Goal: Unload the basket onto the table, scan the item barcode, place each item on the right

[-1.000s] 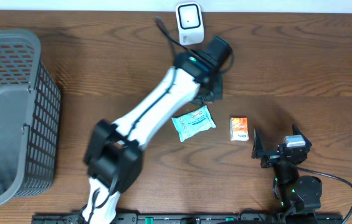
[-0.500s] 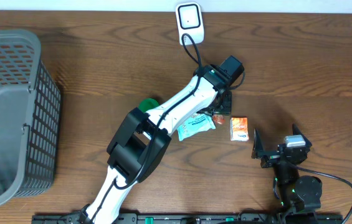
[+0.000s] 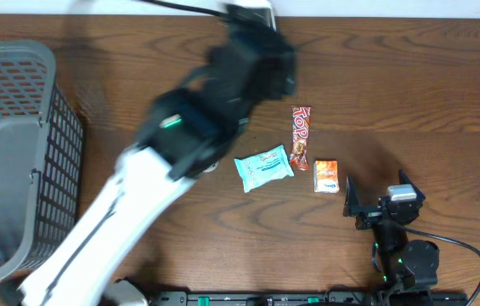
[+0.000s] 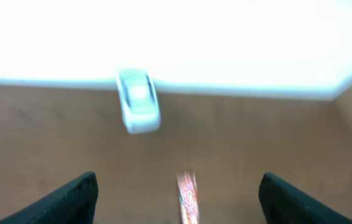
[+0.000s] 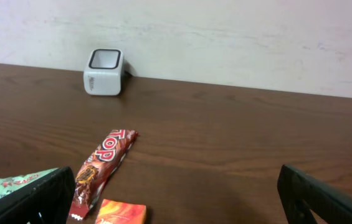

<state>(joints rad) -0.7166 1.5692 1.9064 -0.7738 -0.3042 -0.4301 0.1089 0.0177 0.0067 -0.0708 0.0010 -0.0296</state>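
Observation:
The red TOP candy bar lies flat on the wooden table, right of the teal packet. The white barcode scanner stands at the table's far edge by the wall, partly covered by my blurred left arm in the overhead view. My left gripper is open and raised. The bar lies on the table far below its fingers, with the scanner beyond. My right gripper rests open at the front right, empty, facing the bar.
An orange packet lies just right of the bar's near end. A grey mesh basket fills the left side of the table. The left arm sweeps diagonally over the table's middle.
My left gripper carried the bar from the scanner down to the table, opened and let it go. The arm is now swinging up and away, blurred. The right arm has not moved.

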